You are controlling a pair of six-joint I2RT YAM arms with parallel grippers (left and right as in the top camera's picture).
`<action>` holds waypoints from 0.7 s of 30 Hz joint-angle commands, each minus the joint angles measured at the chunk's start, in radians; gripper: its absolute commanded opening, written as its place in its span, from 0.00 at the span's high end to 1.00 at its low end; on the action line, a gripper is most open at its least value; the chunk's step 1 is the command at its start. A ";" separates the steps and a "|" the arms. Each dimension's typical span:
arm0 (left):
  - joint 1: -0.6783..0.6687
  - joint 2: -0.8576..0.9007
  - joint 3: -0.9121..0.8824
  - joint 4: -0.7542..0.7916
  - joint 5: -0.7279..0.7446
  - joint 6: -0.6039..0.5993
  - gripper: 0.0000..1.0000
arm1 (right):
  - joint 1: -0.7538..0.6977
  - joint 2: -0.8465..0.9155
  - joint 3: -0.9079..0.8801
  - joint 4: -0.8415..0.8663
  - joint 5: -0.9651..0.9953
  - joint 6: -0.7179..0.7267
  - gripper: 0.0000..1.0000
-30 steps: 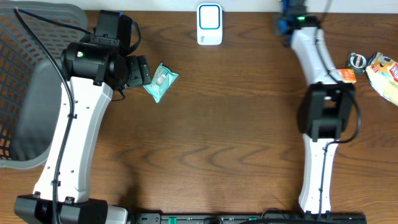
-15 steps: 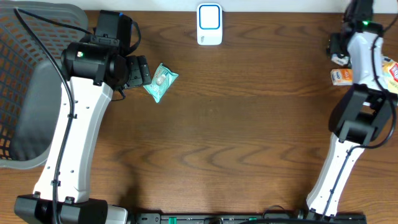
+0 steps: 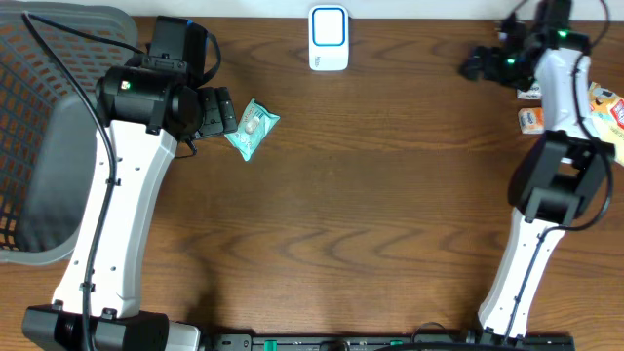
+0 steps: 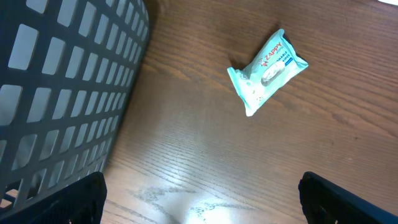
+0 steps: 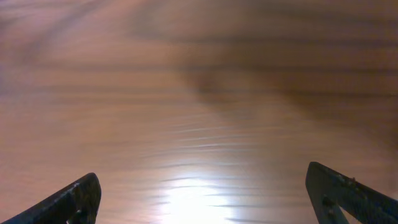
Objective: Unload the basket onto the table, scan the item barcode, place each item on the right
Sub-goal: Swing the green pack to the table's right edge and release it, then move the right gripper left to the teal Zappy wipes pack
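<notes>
One teal packet [image 3: 252,128]; one scanner [image 3: 329,37]; one basket [image 3: 39,97].

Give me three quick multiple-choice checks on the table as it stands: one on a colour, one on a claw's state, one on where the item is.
1. What colour is the scanner?
A. black
B. white with blue
C. red

2. How is the right claw?
A. open and empty
B. shut on a packet
C. shut on nothing

3. Where is the teal packet?
A. on top of the scanner
B. in the right claw
C. flat on the table, just off the left claw

Answers:
1 B: the overhead view shows a white body with a blue face.
2 A: its wrist view shows both fingers wide apart with only bare wood between them.
3 C: the overhead and left wrist views show it lying on the wood, with nothing gripping it.
</notes>
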State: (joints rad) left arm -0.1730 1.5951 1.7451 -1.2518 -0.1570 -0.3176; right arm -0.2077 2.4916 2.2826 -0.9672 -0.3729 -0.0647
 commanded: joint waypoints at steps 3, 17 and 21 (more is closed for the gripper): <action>0.002 -0.002 -0.003 -0.002 -0.012 -0.009 0.02 | 0.136 -0.051 0.011 -0.071 -0.358 0.091 0.01; 0.002 -0.002 -0.003 -0.002 -0.012 -0.009 0.02 | 0.498 -0.051 0.011 0.083 -0.226 0.394 0.12; 0.002 -0.002 -0.003 -0.002 -0.012 -0.009 0.02 | 0.608 -0.051 0.011 0.129 -0.021 0.558 0.04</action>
State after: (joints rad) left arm -0.1730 1.5951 1.7451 -1.2514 -0.1570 -0.3176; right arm 0.3351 2.4916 2.2826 -0.8536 -0.5629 0.3237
